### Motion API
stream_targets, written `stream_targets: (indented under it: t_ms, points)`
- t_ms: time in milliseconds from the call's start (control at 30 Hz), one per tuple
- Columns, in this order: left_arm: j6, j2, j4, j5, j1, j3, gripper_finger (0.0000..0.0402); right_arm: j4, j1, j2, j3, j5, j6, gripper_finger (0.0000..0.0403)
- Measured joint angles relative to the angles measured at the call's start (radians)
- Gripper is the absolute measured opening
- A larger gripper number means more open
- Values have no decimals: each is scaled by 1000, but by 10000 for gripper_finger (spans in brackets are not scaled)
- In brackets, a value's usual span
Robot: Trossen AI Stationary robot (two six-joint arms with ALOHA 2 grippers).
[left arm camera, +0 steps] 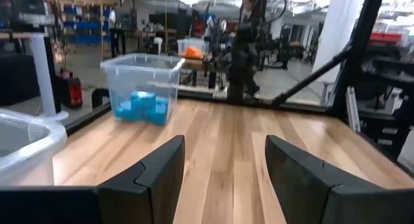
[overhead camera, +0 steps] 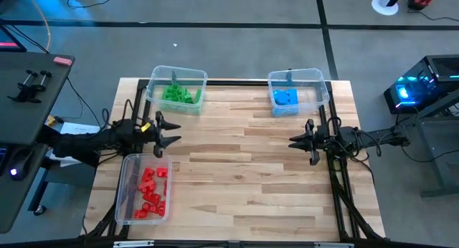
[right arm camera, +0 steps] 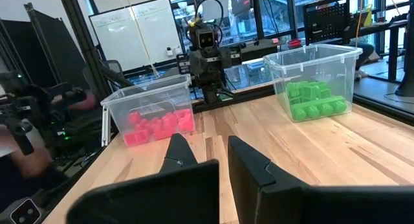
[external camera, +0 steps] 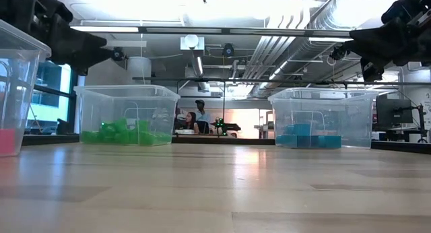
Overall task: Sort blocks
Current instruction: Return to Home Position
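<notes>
Table: wooden top, bare through the middle, no loose brick that I can find on it.

Three clear bins sit at its edges, each holding one colour:
- Red bin, near left, with the red blocks strewn along its floor.
- Green bin, far left, with the green blocks heaped together.
- Blue bin, far right, with the blue blocks in a small cluster.

Left tool: hangs at the left edge, between the green bin on its far side and the red bin on its near side. It points right, across the open middle. Its fingers are spread and nothing is between them.

Right tool: hangs at the right edge, just nearer than the blue bin, pointing left so the two tools face each other. Its fingers are parted by a narrower gap and carry nothing.

Judgement: sorting looks finished, so the coming move is a retreat, not a reach.
- No block lies ahead of either tool; every block is off to the side, inside a bin.
- The left arm is the closer to a bin, with the red bin's far rim just beside its tool.
- The right tool has the blue bin near it on the far side only.
- Pulling each arm straight back along its own line should miss all three bins.
</notes>
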Motion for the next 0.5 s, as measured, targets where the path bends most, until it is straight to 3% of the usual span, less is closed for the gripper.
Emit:
stream_targets:
  t_ms: [500]
  points:
    - [1,2,0,-6,0,0,200,0,0,8,0,0,0,0]
